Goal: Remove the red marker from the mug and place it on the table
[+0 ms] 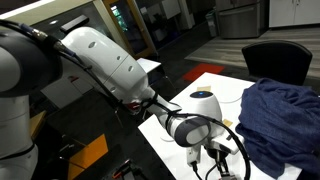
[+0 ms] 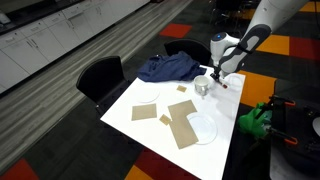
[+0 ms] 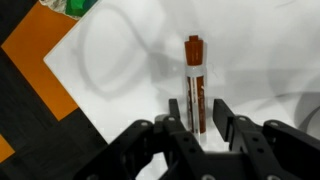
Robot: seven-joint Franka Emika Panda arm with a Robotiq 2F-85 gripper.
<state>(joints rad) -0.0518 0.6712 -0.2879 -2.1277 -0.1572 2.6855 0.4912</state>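
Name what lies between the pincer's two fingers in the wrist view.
The red marker lies there, with the white table behind it; the wrist view shows this. The pincer is not gripping it.

1. No text, number or brand can be read in any view.
2. Marker [image 3: 194, 85], wrist view: there is a pale patch on the barrel. Any print on it is too blurred to read.
3. Table [image 2: 160, 138], exterior views: everything on it is too small and soft for lettering to show.
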